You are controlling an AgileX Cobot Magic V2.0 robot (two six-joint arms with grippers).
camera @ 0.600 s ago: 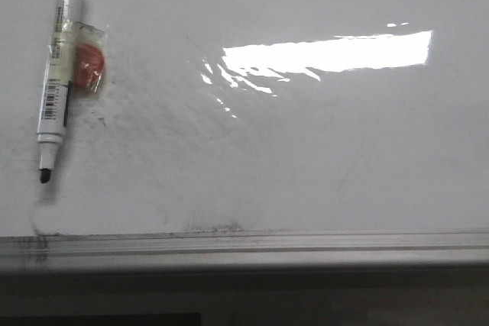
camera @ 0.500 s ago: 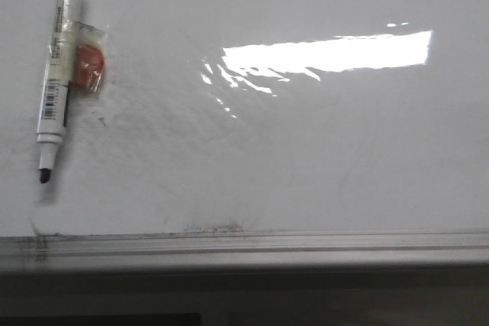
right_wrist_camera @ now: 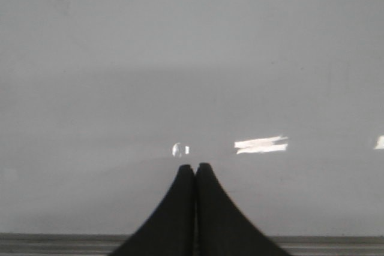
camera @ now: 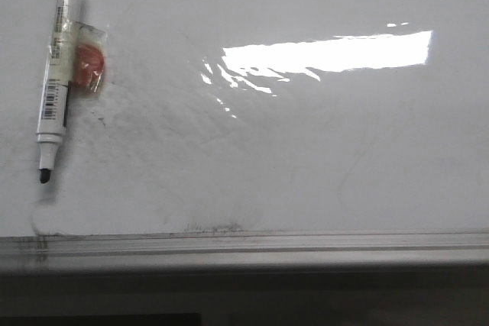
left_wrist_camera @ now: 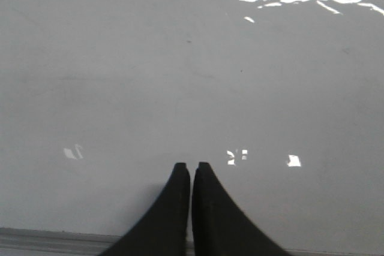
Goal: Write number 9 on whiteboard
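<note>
While both pincers hang closed and empty, left gripper and right gripper over bare whiteboard near its front rail, marker lies at far-left corner, well apart. No digit visible.

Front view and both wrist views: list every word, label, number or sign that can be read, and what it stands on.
Nothing can be read.
Marker: a barcode and small print on its barrel, too small and blurred to read.
Orange thing in a clear wrapper beside the marker: no text visible.
Whiteboard: only faint grey smudges and glare; no number 9 on it.
Wrist views: bare board, no writing.
</note>
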